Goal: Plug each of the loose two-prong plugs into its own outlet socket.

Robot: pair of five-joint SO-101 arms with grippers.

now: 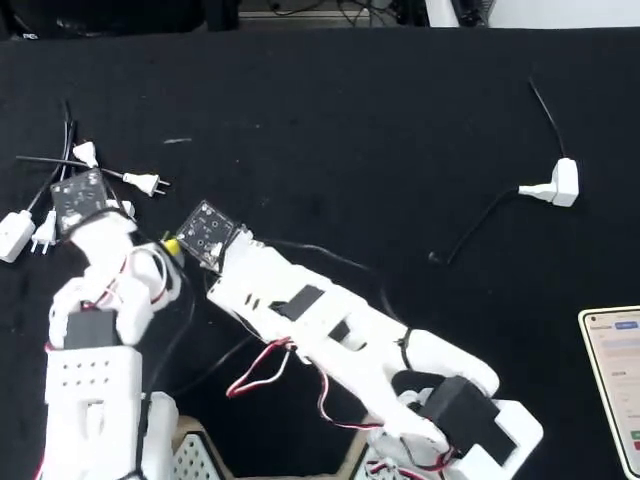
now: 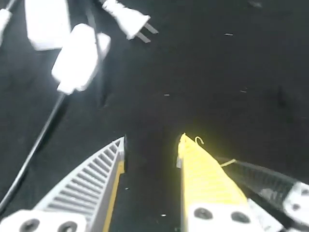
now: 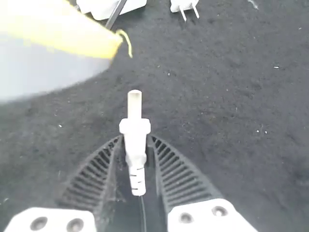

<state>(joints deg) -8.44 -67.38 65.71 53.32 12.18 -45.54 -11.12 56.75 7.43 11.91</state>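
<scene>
plug [image 3: 135, 137] white | cord [image 1: 480, 221] black | table [image 1: 350, 120] black | left tool [image 2: 151, 141] yellow, grey

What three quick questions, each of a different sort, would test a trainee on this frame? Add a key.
1. True or false: the left tool is clamped on a plug.
2. Multiple choice: what sits between the fingers of the right tool?
A) a white plug
B) a screwdriver
C) nothing
3. Fill in the blank: in the high view, the lone white connector on a black cable lies far out on the robot's ___ side.

Key: 1 false, it is open with nothing between its fingers; 2 A; 3 right.
</scene>
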